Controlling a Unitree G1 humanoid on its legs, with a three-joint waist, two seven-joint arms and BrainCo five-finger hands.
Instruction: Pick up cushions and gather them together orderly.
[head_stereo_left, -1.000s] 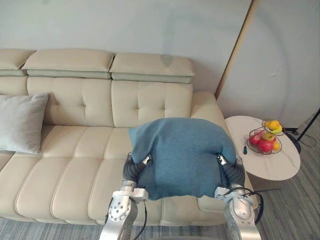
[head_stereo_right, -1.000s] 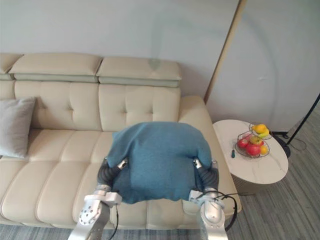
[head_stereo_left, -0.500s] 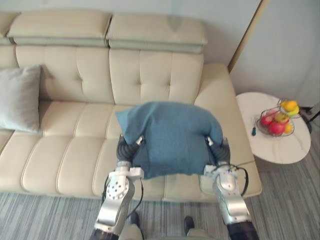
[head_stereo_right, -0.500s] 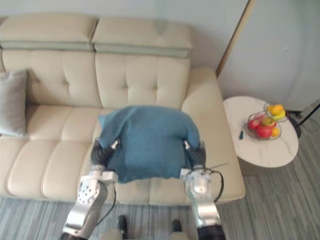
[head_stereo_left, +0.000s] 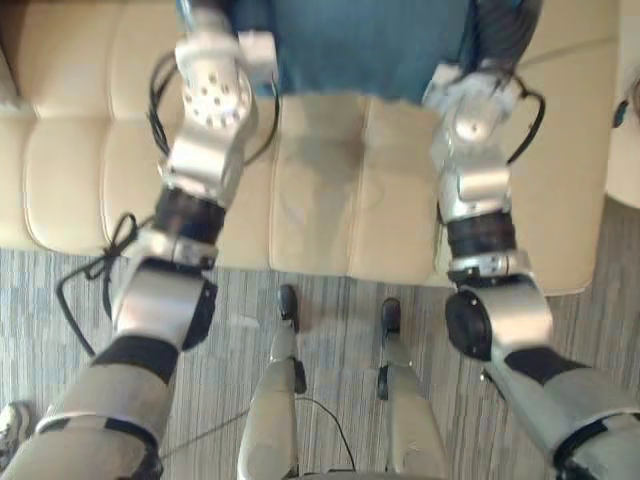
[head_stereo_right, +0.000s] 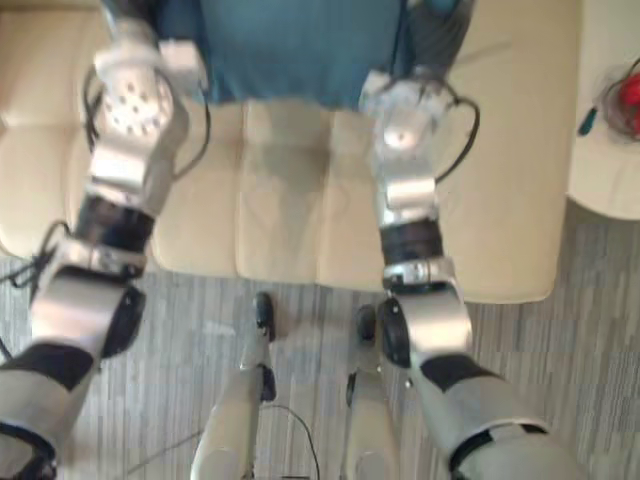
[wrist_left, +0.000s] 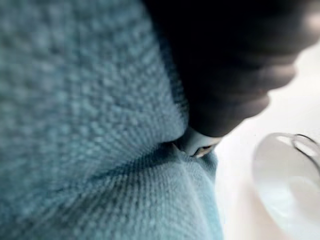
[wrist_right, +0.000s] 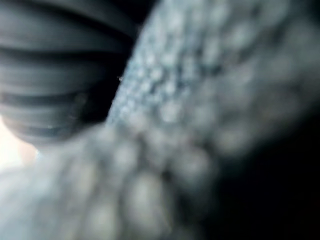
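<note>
Hanging teal knitted cushion (head_stereo_left: 370, 45): over cream leather sofa (head_stereo_left: 330, 200)
Left robot hand (wrist_left: 200, 141): against cushion, grip unreadable
Right robot hand (wrist_right: 55, 65): same

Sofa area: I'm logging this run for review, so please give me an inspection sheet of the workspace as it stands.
Surface: cream sofa, seat bare in front of the robot.
Job's things: one blue cushion, lifted off the seat and held between the two arms.
Clutter: red fruit on the side table; nothing seen on the seat.
Hands: left hand and right hand each press against the cushion's fabric, one on each side; grip cannot be told.
Cables: black cables at both wrists.
Surroundings: grey striped floor in front of the sofa; the side table stands at the sofa's right end.
</note>
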